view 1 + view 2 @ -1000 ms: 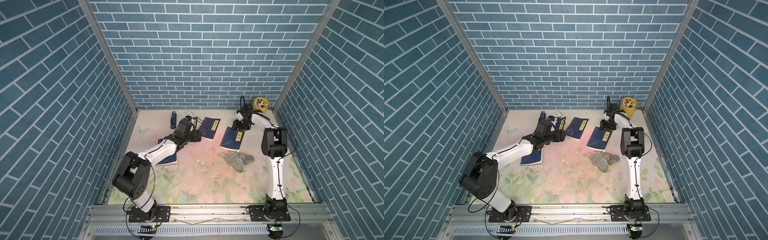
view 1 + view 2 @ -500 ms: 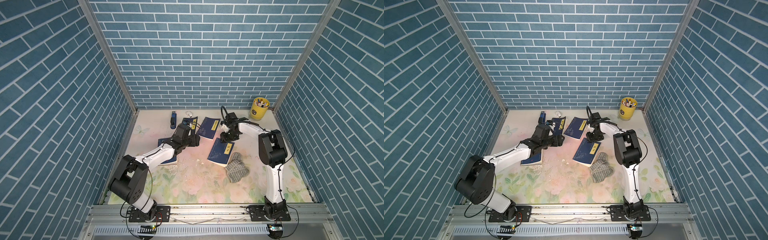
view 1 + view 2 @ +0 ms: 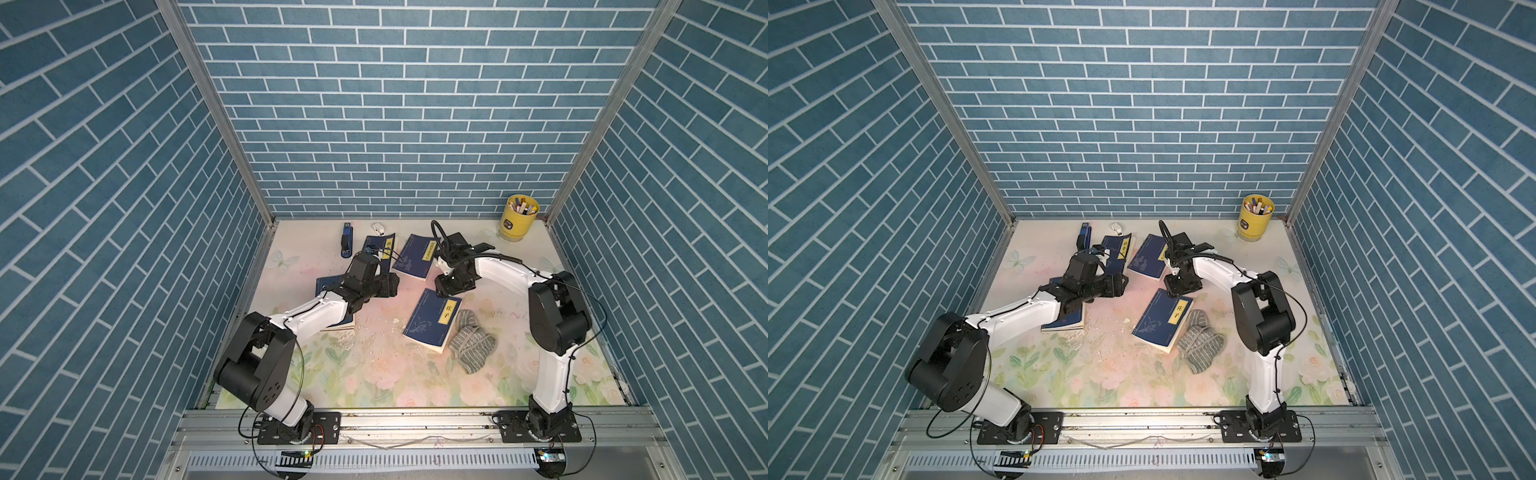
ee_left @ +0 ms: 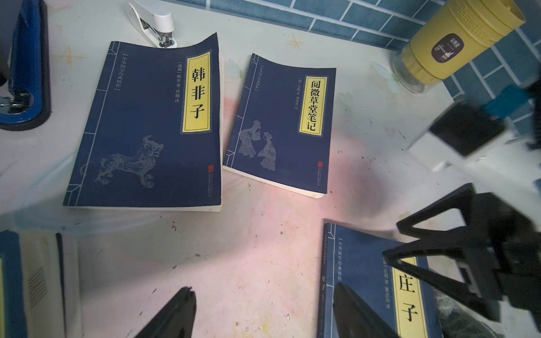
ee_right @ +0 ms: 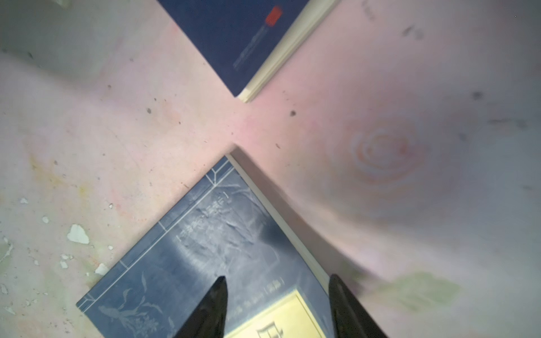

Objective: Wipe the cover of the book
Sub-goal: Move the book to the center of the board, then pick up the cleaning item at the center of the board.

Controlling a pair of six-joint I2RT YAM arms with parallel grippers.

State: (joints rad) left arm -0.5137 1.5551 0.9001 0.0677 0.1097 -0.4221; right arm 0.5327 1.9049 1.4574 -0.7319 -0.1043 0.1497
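Note:
A navy book (image 3: 432, 322) with a yellow title label lies mid-table, also in a top view (image 3: 1160, 322) and in the right wrist view (image 5: 205, 248). A grey striped cloth (image 3: 471, 343) lies bunched against its right edge. My right gripper (image 3: 451, 286) hangs open over the book's far end. In the right wrist view the right gripper (image 5: 278, 292) has one finger above the cover and one past the page edge, with nothing between them. My left gripper (image 3: 392, 286) is open and empty, left of the book. In the left wrist view the left gripper (image 4: 263, 307) sits over bare table.
Two more navy books (image 3: 415, 255) (image 3: 380, 245) lie at the back, and another (image 3: 328, 286) lies under my left arm. A blue stapler (image 3: 345, 245), a white stapler (image 3: 378, 227) and a yellow pen cup (image 3: 517, 218) stand near the back wall. White crumbs dot the table.
The book has slid toward the front left, and the cloth has shifted forward with it. My right gripper came from the back right to the book's far end. The left arm has barely moved.

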